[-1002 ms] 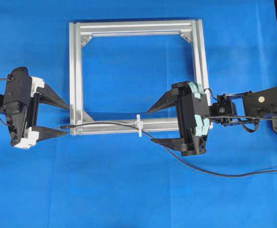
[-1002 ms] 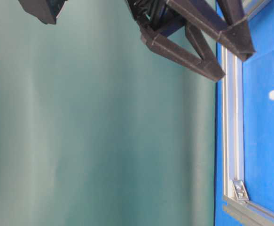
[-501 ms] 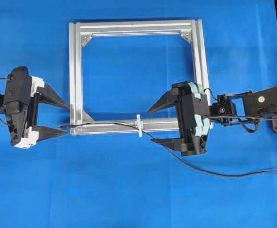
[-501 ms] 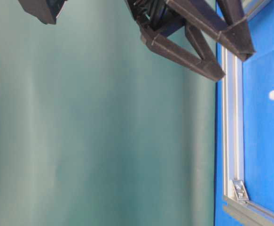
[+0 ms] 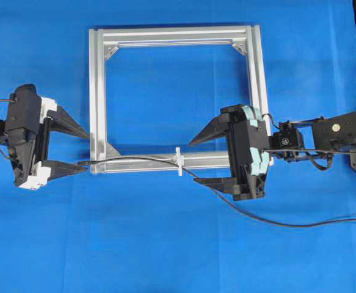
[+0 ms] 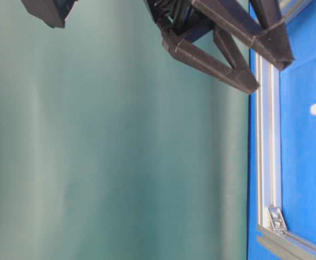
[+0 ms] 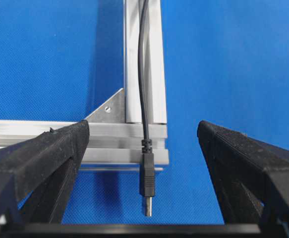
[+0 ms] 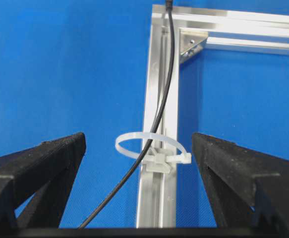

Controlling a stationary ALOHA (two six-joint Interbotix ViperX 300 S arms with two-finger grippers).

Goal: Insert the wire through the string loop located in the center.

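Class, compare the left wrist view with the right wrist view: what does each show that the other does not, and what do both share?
Only the left wrist view shows the wire's plug with its metal tip, lying just past the frame's corner between the open left gripper fingers. Only the right wrist view shows the string loop, a white tie standing on the rail, with the wire passing through it, between the open right gripper fingers. Both show the wire running along the aluminium frame on the blue cloth.
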